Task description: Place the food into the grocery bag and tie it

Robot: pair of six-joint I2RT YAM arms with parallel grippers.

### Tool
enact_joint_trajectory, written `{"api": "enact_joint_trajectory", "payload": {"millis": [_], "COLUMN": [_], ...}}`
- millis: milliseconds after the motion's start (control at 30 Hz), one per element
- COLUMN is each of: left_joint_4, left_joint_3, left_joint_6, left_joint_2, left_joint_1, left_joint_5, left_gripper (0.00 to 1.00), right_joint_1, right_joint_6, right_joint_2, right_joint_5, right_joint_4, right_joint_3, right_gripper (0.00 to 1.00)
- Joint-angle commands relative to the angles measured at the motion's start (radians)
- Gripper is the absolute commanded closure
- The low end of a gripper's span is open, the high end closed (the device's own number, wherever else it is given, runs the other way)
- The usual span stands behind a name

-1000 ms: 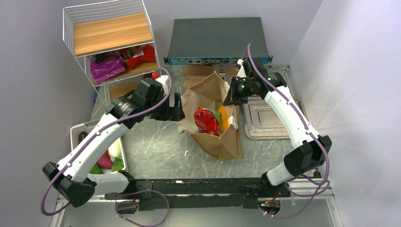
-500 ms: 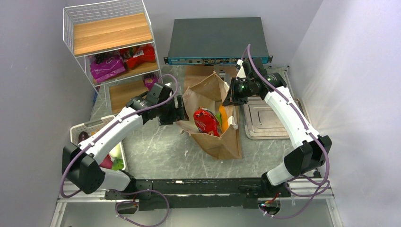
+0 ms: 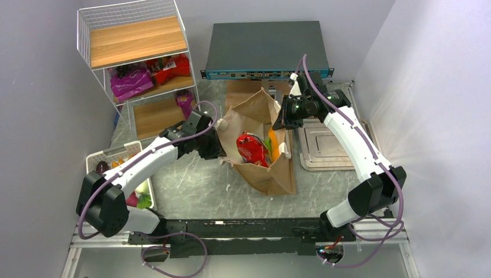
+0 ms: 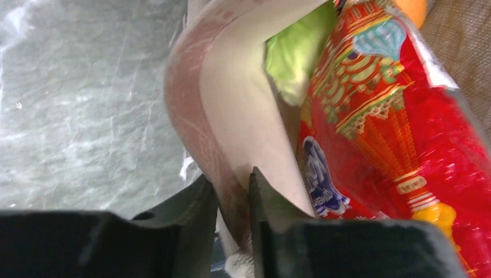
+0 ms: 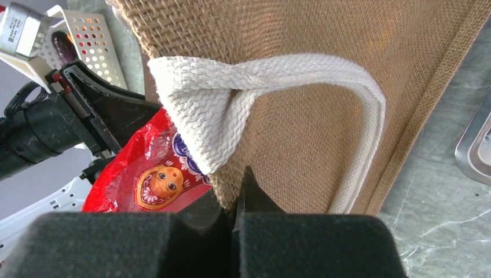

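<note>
The tan grocery bag [image 3: 272, 174] stands open mid-table. Inside it lie a red snack packet [image 3: 253, 147] and an orange piece [image 3: 273, 139]. My left gripper [image 3: 217, 149] is shut on the bag's left rim. In the left wrist view, the gripper [image 4: 233, 180] pinches the bag wall [image 4: 231, 98], with the red packet [image 4: 405, 145] and pale-green cabbage [image 4: 295, 52] just behind it. My right gripper [image 3: 282, 120] is shut on the right rim. In the right wrist view, that gripper [image 5: 233, 186] grips the woven edge below the cream handle [image 5: 260, 98].
A wire shelf rack [image 3: 133, 46] at back left holds purple packets [image 3: 130, 81] and red packets [image 3: 168, 66]. A dark equipment box [image 3: 266, 49] sits behind the bag. A metal tray [image 3: 324, 142] lies to the right. A white basket [image 3: 107, 159] with vegetables is at left.
My left gripper has moved right and down to the bag's left rim and shut on it. The right arm and the bag's contents have not moved.
</note>
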Motion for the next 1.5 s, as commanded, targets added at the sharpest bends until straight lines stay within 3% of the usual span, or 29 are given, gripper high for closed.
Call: {"api": "enact_joint_trajectory", "payload": {"millis": [0, 33, 200, 333, 633, 867, 1067, 1167, 1233, 1300, 1400, 1467], "left_joint_4": [0.136, 0.122, -0.133, -0.249, -0.161, -0.159, -0.171, -0.161, -0.168, -0.182, -0.204, -0.221], "left_joint_3": [0.024, 0.055, 0.412, 0.606, 0.577, 0.416, 0.330, 0.297, 0.281, 0.274, 0.284, 0.292], "left_joint_6": [0.011, 0.028, 0.137, 0.185, 0.162, 0.136, 0.151, 0.160, 0.163, 0.172, 0.201, 0.232], "left_joint_2": [0.002, -0.002, -0.002, -0.001, -0.049, -0.130, -0.149, -0.155, -0.161, -0.171, -0.196, -0.212], "left_joint_1": [0.002, -0.004, -0.086, -0.148, -0.194, -0.196, -0.186, -0.186, -0.184, -0.181, -0.159, -0.133], "left_joint_5": [0.029, 0.019, -0.123, -0.137, -0.039, -0.040, -0.056, -0.067, -0.093, -0.126, -0.153, -0.180], "left_gripper": [0.94, 1.00, 1.00, 1.00, 1.00, 1.00, 1.00, 0.77, 0.45, 0.25, 0.08, 0.04], "right_joint_1": [-0.004, -0.004, -0.005, -0.016, -0.030, -0.038, -0.039, -0.038, -0.038, -0.037, -0.039, -0.038], "right_joint_6": [0.003, 0.001, -0.009, 0.012, -0.007, -0.013, -0.003, -0.003, -0.003, -0.004, -0.003, -0.001], "right_joint_2": [-0.060, -0.061, -0.065, -0.055, -0.037, -0.080, -0.074, -0.066, -0.065, -0.069, -0.069, -0.066], "right_joint_5": [-0.038, -0.035, -0.004, 0.002, 0.033, 0.062, 0.056, 0.052, 0.051, 0.049, 0.047, 0.046], "right_joint_4": [0.091, 0.086, 0.051, 0.020, -0.070, -0.086, -0.081, -0.081, -0.078, -0.075, -0.071, -0.067], "right_joint_3": [0.029, 0.031, 0.067, 0.129, 0.223, 0.123, 0.130, 0.134, 0.125, 0.111, 0.100, 0.098], "right_gripper": [1.00, 1.00, 1.00, 1.00, 1.00, 1.00, 1.00, 1.00, 1.00, 1.00, 1.00, 1.00]}}
